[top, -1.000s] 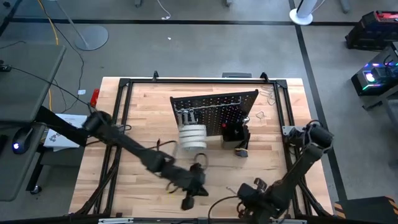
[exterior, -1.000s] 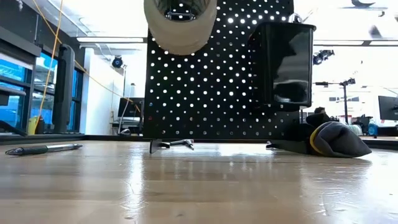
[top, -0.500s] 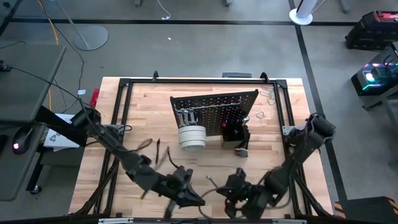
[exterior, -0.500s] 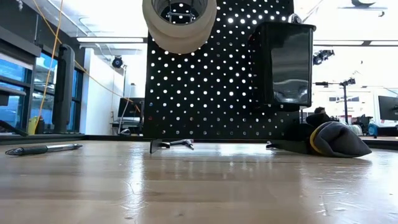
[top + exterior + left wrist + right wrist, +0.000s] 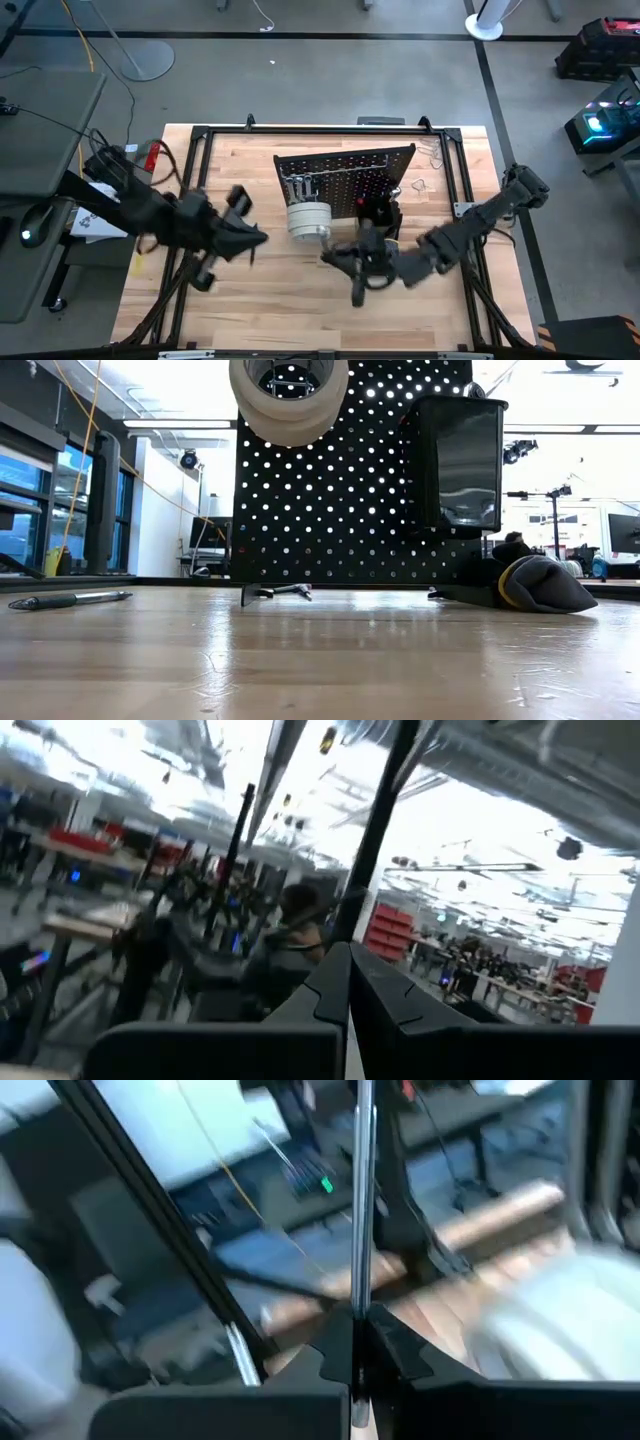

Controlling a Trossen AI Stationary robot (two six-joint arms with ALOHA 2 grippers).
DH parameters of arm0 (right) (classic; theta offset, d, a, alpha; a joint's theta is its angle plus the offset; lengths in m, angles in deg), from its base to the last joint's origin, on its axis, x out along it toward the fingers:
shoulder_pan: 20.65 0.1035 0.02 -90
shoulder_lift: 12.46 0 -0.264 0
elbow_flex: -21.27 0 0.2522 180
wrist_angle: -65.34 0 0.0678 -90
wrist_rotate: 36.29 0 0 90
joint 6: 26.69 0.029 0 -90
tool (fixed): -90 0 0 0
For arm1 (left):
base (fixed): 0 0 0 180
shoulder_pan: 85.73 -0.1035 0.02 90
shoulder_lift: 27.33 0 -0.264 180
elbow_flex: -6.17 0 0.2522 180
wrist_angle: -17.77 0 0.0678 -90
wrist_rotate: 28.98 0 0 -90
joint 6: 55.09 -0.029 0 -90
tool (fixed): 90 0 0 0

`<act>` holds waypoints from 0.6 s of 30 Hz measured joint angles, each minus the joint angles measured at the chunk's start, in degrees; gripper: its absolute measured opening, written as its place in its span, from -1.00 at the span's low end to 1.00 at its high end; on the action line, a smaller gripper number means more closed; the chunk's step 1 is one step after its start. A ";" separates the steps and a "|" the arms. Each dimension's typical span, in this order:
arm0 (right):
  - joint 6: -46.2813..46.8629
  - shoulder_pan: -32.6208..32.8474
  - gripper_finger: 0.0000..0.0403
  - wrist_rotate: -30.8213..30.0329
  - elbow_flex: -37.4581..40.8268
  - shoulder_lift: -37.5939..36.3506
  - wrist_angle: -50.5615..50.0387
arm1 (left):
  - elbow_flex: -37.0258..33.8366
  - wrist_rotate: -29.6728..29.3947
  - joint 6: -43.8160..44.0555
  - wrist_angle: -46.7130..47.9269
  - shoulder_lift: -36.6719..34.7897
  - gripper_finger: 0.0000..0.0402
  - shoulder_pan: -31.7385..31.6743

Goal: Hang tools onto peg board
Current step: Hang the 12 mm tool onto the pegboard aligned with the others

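Only the right wrist view shows the right gripper closed on a metal rod; the left gripper is closed and empty.

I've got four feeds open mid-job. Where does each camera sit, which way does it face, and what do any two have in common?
High view: above the table, looking straight down on the peg board, both arms, the left gripper and the right gripper.
Low view: at table-top height, level toward the peg board; no arm shows.
Left wrist view: on the left arm, facing out into the room past its shut fingers.
Right wrist view: on the right arm, fingers shut on a metal rod.
High and low views share the white tape rolls, the black bin and the glove bundle.
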 joint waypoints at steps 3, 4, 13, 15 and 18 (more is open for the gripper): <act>-2.98 -4.01 -1.00 4.73 -0.04 0.91 5.36 | 0.00 1.99 -2.67 0.06 -1.88 -1.00 0.02; -3.63 -5.19 -1.00 5.02 -0.04 1.27 5.81 | 0.00 2.46 -2.96 0.11 -2.22 -1.00 0.04; -4.92 -11.86 -1.00 12.33 0.00 1.34 5.10 | 0.00 3.92 -2.30 1.88 -2.70 -1.00 0.04; -3.78 -11.73 -1.00 11.04 0.00 0.96 3.07 | 0.00 4.87 -0.92 2.82 -2.75 -1.00 0.02; -2.44 -10.24 -1.00 7.13 0.00 0.24 -1.25 | -0.03 7.36 0.68 3.75 -3.16 -1.00 0.23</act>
